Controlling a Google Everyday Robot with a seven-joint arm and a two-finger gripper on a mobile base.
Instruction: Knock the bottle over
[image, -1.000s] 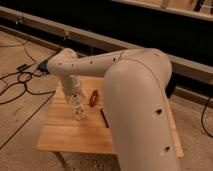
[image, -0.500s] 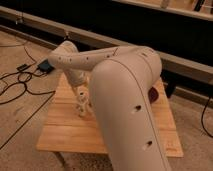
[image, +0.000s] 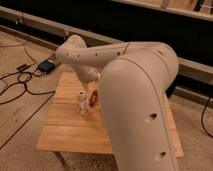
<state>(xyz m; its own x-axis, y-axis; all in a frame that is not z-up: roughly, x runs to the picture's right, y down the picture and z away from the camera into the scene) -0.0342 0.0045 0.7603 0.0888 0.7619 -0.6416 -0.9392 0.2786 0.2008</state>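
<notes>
The bottle (image: 82, 103) is small, clear and whitish with a narrower capped top. It stands upright near the middle of the wooden table (image: 70, 131). A small reddish-brown object (image: 93, 98) lies right beside it, to its right. My arm reaches from the large white link in front, bends at the far left and comes back down towards the table. The gripper (image: 90, 80) sits at its end, just above and behind the bottle, mostly hidden by the arm. The flat dark bar is hidden behind the arm.
The big white arm link (image: 137, 100) covers the table's right half. Black cables (image: 15, 85) and a small dark box (image: 46, 65) lie on the floor to the left. A dark wall with a pale ledge (image: 190, 67) runs behind.
The arm has swung so its large link covers more of the table's right side and the dark bar. The gripper end has risen and moved away from the bottle, which still stands upright.
</notes>
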